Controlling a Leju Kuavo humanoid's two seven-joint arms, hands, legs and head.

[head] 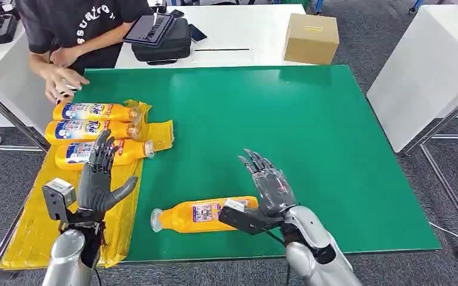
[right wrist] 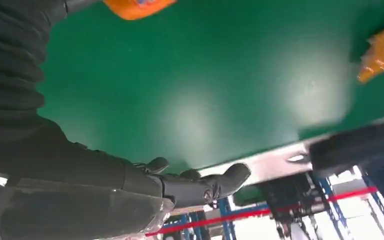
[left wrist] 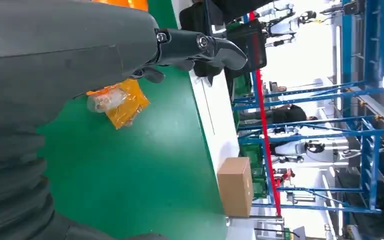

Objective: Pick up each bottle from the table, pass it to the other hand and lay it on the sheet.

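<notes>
One orange bottle [head: 200, 216] lies on its side on the green mat [head: 310, 137] near the front edge, its clear cap pointing left. My right hand [head: 269, 183] hovers open over the bottle's base end, fingers spread and holding nothing. In the right wrist view only an end of the bottle [right wrist: 137, 6] shows, at the top edge. Three more orange bottles [head: 94, 111] [head: 89, 129] [head: 101, 153] lie side by side on the yellow sheet [head: 36, 232] at the left. Over the sheet, by the nearest of them, my left hand [head: 98, 179] is raised open and empty.
A person in a dark shirt stands at the far left corner, a hand [head: 59, 80] close to the farthest bottle. Behind the mat a white table carries a black bag [head: 164, 36] and a cardboard box [head: 311, 37]. A white cabinet [head: 423, 77] stands at the right.
</notes>
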